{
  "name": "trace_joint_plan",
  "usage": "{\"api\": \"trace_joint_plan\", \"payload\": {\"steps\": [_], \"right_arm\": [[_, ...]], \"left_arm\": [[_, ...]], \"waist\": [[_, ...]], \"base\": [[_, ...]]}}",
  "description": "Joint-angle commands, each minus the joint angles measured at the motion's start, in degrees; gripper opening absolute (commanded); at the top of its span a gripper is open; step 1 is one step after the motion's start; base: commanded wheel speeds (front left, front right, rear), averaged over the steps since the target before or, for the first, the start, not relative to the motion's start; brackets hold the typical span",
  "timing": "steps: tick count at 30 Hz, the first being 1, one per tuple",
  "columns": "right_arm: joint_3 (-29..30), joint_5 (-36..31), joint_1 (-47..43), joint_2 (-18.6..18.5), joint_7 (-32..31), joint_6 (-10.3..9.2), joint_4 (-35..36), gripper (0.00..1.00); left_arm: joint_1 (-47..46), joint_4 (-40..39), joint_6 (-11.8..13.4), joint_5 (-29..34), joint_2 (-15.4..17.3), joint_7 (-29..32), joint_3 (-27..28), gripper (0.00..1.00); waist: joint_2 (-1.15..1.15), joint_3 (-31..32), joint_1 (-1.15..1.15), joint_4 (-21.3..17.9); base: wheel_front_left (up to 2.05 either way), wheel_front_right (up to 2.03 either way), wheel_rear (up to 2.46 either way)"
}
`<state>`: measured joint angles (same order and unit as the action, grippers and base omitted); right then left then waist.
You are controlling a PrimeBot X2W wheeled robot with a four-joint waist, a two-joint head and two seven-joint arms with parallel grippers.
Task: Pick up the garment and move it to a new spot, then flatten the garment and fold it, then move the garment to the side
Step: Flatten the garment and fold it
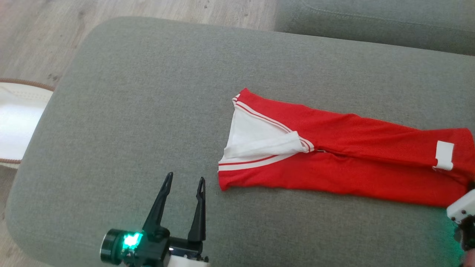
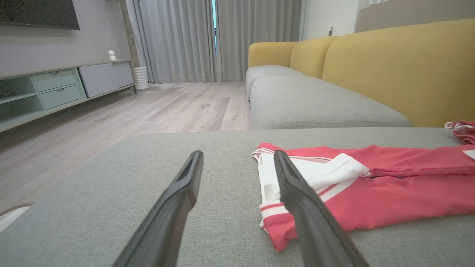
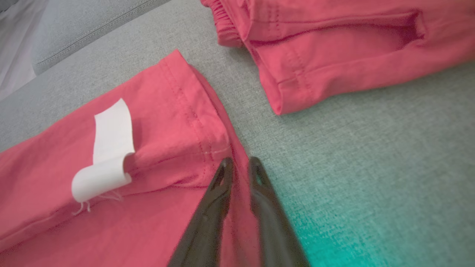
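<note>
From the head view, the red garment [image 1: 352,163] lay on the grey cushion [image 1: 148,92], stretched lengthwise across the cushion's right half. Its white, striped trim [image 1: 259,139] was near the cushion's middle, and its white label [image 1: 444,155] was towards the cushion's right edge. The left gripper [image 1: 185,177] hovered over the cushion's near side, its claw released, with both dark fingers spread and touching nothing. Wooden floor [image 1: 37,33] showed beyond the cushion's left edge. In the left wrist view, the left gripper [image 2: 238,154] stood low over the grey cushion [image 2: 111,207] with its fingers wide apart and bare fabric between them. The red garment [image 2: 389,185] lay flat on the cushion's right part. A yellow-backed sofa [image 2: 389,74] stood past the cushion's far edge, and a low cabinet [image 2: 55,89] and grey curtains [image 2: 178,37] stood farther off beyond it. In the right wrist view, the right gripper [image 3: 241,161] was clenched on the red garment [image 3: 156,122] at its hemmed edge, with a ridge of red cloth pinched between the two nearly closed fingers just above the grey cushion [image 3: 371,155]. The white label [image 3: 111,148] curled up from the cloth. A second red piece of clothing [image 3: 352,48] lay apart on the same cushion.
</note>
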<state>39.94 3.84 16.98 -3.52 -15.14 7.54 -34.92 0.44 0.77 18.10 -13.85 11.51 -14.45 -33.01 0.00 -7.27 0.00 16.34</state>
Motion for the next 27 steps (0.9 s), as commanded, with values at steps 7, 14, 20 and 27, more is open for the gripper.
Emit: {"api": "trace_joint_plan", "payload": {"steps": [7,14,20,27], "right_arm": [[-3.09,2.37,2.44,-0.42,0.6,-0.05,1.24,0.0],[-3.71,6.75,0.6,-3.51,0.74,-0.05,5.44,0.0],[-7.19,14.24,-0.48,-3.39,-1.11,-0.05,12.89,0.0],[-9.34,15.86,-3.96,-0.85,-4.81,-0.05,20.84,0.0]], "left_arm": [[-0.36,-0.99,-1.86,2.11,-1.56,-0.54,4.26,1.0],[0.2,-0.25,-3.52,3.36,-2.86,-0.54,6.24,1.0],[0.83,0.6,-5.04,4.07,-3.81,-0.54,7.5,1.0],[1.57,1.33,-6.62,4.94,-4.67,-0.54,8.22,1.0]], "waist": [[0.0,0.16,0.0,-2.17],[0.0,0.6,0.0,-4.02],[0.0,1.59,0.0,-4.62],[0.0,2.62,0.0,-3.56]], "base": [[0.0,0.0,0.0],[0.0,0.0,0.0],[0.0,0.0,0.0],[0.0,0.0,0.0]]}}
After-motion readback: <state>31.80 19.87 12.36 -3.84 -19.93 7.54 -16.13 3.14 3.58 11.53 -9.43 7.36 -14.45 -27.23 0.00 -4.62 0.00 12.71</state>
